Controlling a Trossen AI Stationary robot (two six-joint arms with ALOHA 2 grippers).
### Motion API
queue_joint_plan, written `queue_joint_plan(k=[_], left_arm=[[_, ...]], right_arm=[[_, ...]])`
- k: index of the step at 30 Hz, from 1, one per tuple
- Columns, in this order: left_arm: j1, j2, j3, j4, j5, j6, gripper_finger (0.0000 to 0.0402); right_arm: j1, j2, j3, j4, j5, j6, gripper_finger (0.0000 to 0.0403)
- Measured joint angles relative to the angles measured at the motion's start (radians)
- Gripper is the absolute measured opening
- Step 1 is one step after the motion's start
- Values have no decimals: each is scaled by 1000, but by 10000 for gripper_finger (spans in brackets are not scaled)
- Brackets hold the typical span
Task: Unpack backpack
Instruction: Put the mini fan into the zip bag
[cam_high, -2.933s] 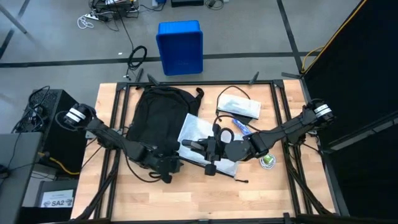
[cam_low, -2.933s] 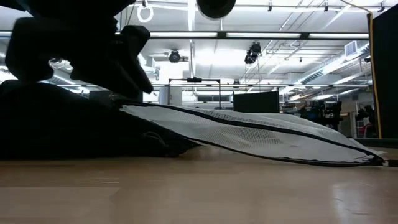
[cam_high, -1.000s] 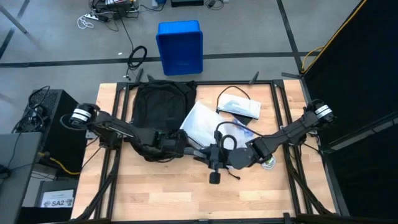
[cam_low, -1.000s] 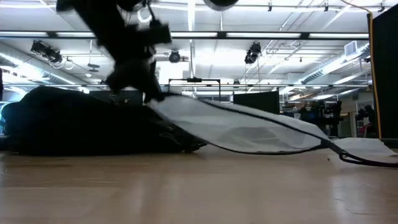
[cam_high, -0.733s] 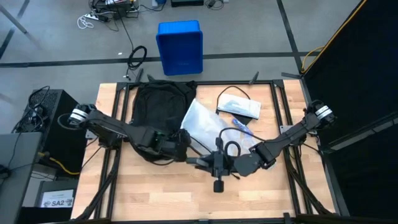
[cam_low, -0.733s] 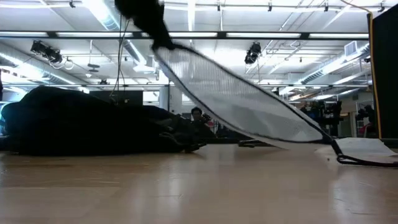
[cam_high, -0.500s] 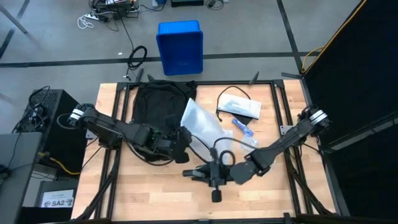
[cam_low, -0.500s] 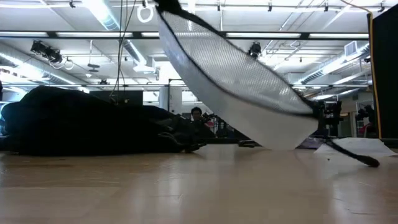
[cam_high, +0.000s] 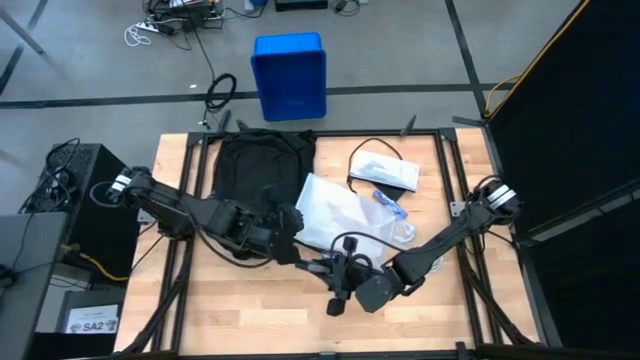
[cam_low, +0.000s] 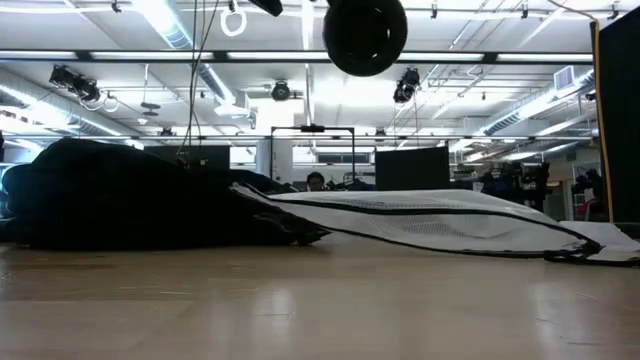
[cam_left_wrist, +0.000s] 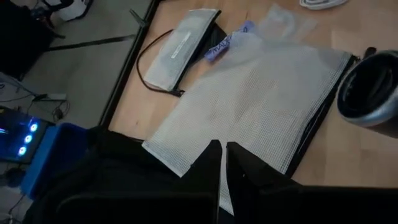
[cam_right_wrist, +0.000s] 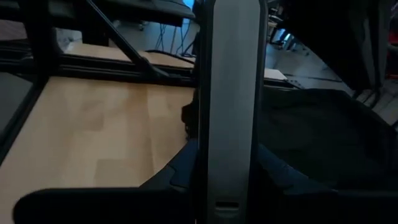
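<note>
Saw the backpack lying flat on the counter, in the upper left part of the wood in the high view, its rounded end toward the top of the frame. In the low view, found it as a dark mound filling the left of the frame.

Noted a white mesh pouch spread just right of the backpack, near the centre of the counter. Saw its left edge resting up against the backpack's side and the rest lying down on the wood.

Found the left tool at the backpack's lower right corner, by the pouch's left edge, reached in from the left of the frame. Saw it clenched, the two dark tips pressed together above the pouch's edge in its own wrist view. Could not tell whether any fabric was pinched.

Found the right tool below the pouch, low in the centre of the high view, at the end of an arm stretched in from the right. Found it clenched, most likely grasping something.

Noted a small clear pouch with a black cord in the upper right of the counter, a blue tube just below it, and a blue bin on the floor beyond the counter's top edge.
</note>
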Motion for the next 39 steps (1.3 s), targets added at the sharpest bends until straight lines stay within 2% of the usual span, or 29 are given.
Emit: queue_joint_plan(k=[4,6,8,10,13,16,20,24,28,35,39], left_arm=[[-41,1,-44,-10,6,30,0],[-77,0,-94,-13,-75,32,0],[-125,-23,-156,-35,-188,-4,0],[-165,-71,-240,-6,-227,-64,0],[-191,-140,-434,159,-230,-51,0],[-178,-142,-621,381,-141,106,0],[-171,-112,-743,689,-33,331,3],[-164,-68,-739,711,-38,499,29],[-127,-29,-718,687,-40,578,86],[-56,43,-682,628,-45,605,209],[-18,84,-660,598,-46,605,255]], right_arm=[[28,-17,0,-4,97,-14,62],[50,-29,1,-11,148,-23,62],[73,-29,2,-12,150,-24,62],[90,-29,0,-23,156,-24,62],[94,-31,1,-40,157,-16,62],[87,-31,1,-42,158,-15,62],[77,-32,1,-41,157,-16,62],[71,-32,1,-45,157,-16,62],[63,-32,1,-45,157,-21,62],[57,-32,0,-46,146,-23,62],[57,-32,0,-47,146,-15,62]])
